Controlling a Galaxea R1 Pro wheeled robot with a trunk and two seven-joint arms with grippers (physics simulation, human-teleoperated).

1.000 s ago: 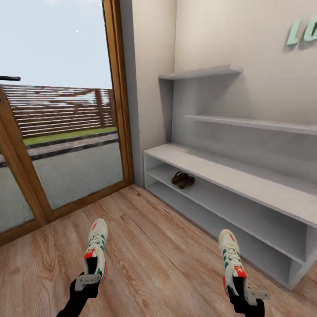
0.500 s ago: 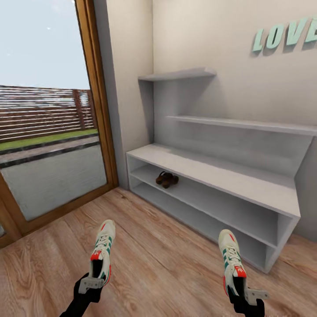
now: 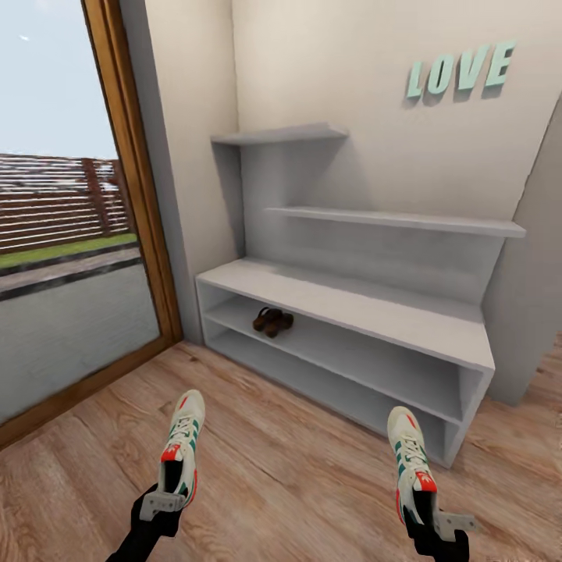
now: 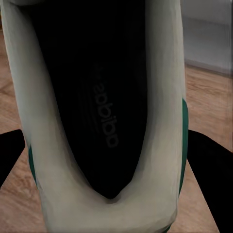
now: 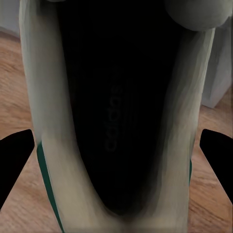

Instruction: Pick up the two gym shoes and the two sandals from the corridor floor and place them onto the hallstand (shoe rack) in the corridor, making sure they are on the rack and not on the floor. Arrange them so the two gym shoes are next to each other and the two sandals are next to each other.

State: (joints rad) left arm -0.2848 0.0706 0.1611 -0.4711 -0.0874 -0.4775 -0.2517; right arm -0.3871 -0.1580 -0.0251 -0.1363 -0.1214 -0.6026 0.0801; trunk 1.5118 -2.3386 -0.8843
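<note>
Far left in the head view: glass door [image 3: 62, 257] in a wood frame, fence and grass beyond.

Low left: left tool [image 3: 161, 499] clamped on the heel of the left shoe [image 3: 181, 445], toe pointing away, held above the floor [image 3: 289, 460]. Through the left wrist camera: looking down into the dark opening of that shoe [image 4: 104, 97], cream collar around it, green stripe at one edge, black fingers [image 4: 211, 179] flanking the heel on both sides.

Centre: sandals [image 3: 272, 321] lying side by side, touching or nearly so, on the upper of the two open tiers of the rack [image 3: 351, 300], toward its door end. Lower tier and flat top bare. Two staggered shelves rising above the top against the wall. Mint "LOVE" letters [image 3: 460, 72] on the wall above the right part of the rack.

Low right: right tool [image 3: 437, 521] closed on the heel of the right shoe [image 3: 410, 457], toe forward, held above the floor just in front of the rack's right end. Through the right wrist camera: again down into the shoe [image 5: 116, 111], faint brand lettering on the insole, black fingers [image 5: 14, 155] at either side of the heel, rack's grey end panel beyond.

Both shoes well apart from each other, neither on the rack.
</note>
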